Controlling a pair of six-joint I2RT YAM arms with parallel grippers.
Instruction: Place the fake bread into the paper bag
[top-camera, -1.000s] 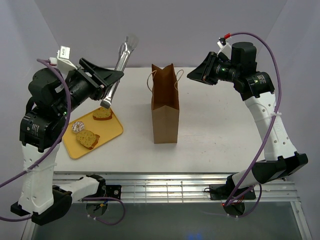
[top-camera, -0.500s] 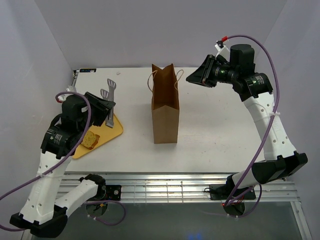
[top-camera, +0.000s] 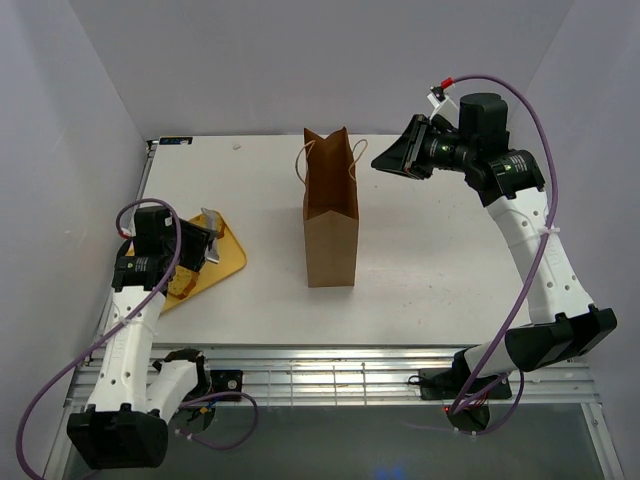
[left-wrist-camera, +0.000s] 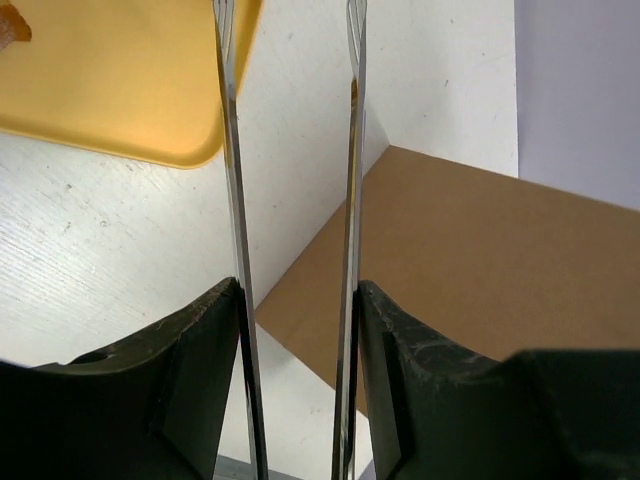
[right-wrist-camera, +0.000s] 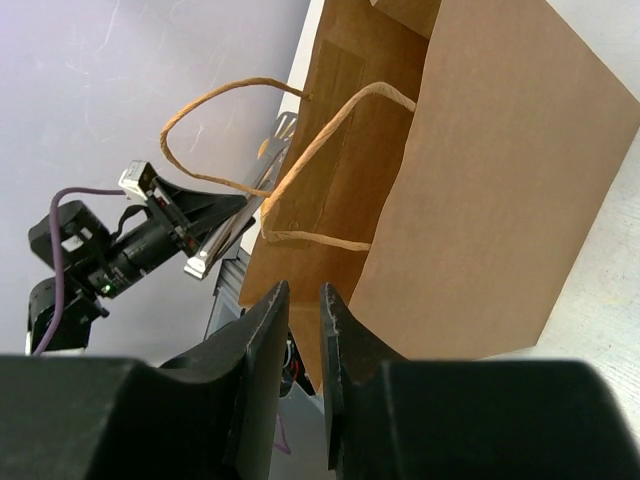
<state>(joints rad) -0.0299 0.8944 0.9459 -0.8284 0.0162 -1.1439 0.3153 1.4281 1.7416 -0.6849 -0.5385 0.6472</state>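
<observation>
Golden-brown bread (top-camera: 183, 286) lies on yellow tray (top-camera: 229, 262), well left of paper bag (top-camera: 330, 225). Probably light, stiff and slick, so pinch across the crust edges. Left hand (top-camera: 200, 248) clamps tongs (left-wrist-camera: 232, 150); right hand (top-camera: 385, 160) nearly closed, empty, near bag handle (right-wrist-camera: 300, 150).

Bread (top-camera: 183, 286) on tray (top-camera: 230, 262) — left of paper bag (top-camera: 331, 235)

The paper bag (top-camera: 330, 235) stands upright, bread (top-camera: 182, 286) well apart.

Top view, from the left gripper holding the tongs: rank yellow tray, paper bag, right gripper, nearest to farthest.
1. yellow tray, just below the tongs in the left gripper, table's left side.
2. paper bag, upright at mid-table.
3. right gripper, raised beyond the bag, far right.
</observation>
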